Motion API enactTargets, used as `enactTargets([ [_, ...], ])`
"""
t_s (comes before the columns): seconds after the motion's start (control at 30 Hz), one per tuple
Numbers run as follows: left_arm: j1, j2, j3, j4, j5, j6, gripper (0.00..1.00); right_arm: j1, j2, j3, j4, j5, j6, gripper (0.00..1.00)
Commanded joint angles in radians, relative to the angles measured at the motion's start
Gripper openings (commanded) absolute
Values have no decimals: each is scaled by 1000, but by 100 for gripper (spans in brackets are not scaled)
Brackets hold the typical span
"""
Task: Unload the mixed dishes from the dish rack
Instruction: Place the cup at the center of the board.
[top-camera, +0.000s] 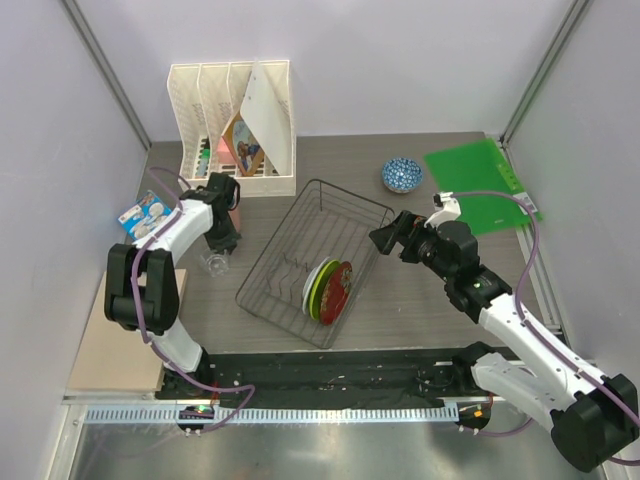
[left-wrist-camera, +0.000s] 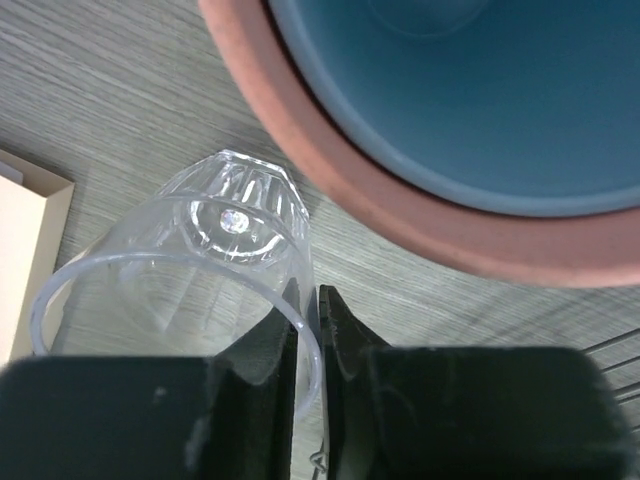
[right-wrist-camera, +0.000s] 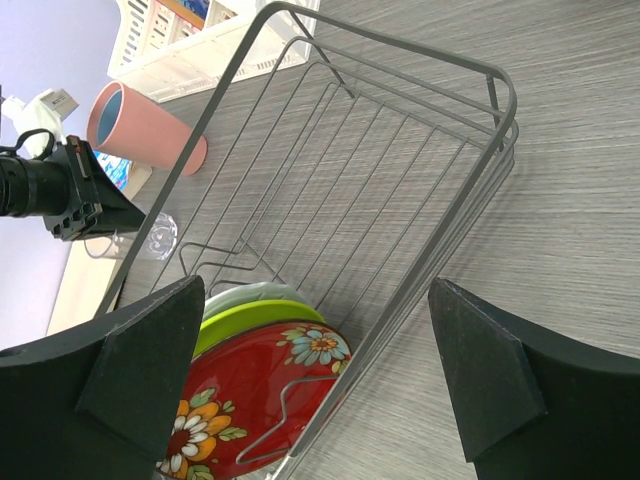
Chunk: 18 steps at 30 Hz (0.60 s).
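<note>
The black wire dish rack (top-camera: 352, 195) sits mid-table and holds a white plate (top-camera: 310, 286), a green-rimmed plate (top-camera: 322, 285) and a red patterned plate (top-camera: 339, 290) standing on edge at its near end. My left gripper (left-wrist-camera: 308, 370) is shut on the wall of the clear glass tumbler (left-wrist-camera: 190, 270), left of the rack at table level, beside the pink cup (left-wrist-camera: 420, 230). My right gripper (right-wrist-camera: 318, 300) is open and empty above the rack's right rim (right-wrist-camera: 423, 250), with the red plate (right-wrist-camera: 240, 400) below it. The blue bowl (top-camera: 401, 174) stands on the table at the back right.
A white slotted file organizer (top-camera: 235, 125) with papers stands at the back left. A green board (top-camera: 478, 185) lies at the far right. A tan board (top-camera: 120, 340) lies at the near left, and a blue packet (top-camera: 143, 213) lies by the left wall.
</note>
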Motion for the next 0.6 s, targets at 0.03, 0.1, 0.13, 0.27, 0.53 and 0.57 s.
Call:
enactTargets([
  [0.03, 7, -71, -6, 38, 5, -6, 23, -2, -1, 0, 31, 3, -13, 100],
  [0.1, 7, -87, -3, 20, -4, -9, 33, -2, -1, 1, 29, 5, -14, 100],
  [0.13, 7, -104, 6, 11, -12, -9, 36, -2, -1, 1, 28, 5, -15, 100],
  [0.27, 7, -165, 29, -31, -33, -13, 46, 0, 2, 8, 25, 6, -16, 100],
  [0.53, -77, -438, 94, -86, -120, 2, 50, -2, 8, 14, 14, 14, -28, 100],
  [0.57, -144, -511, 85, -68, -133, 10, 50, 0, 18, 12, 14, 17, -27, 100],
])
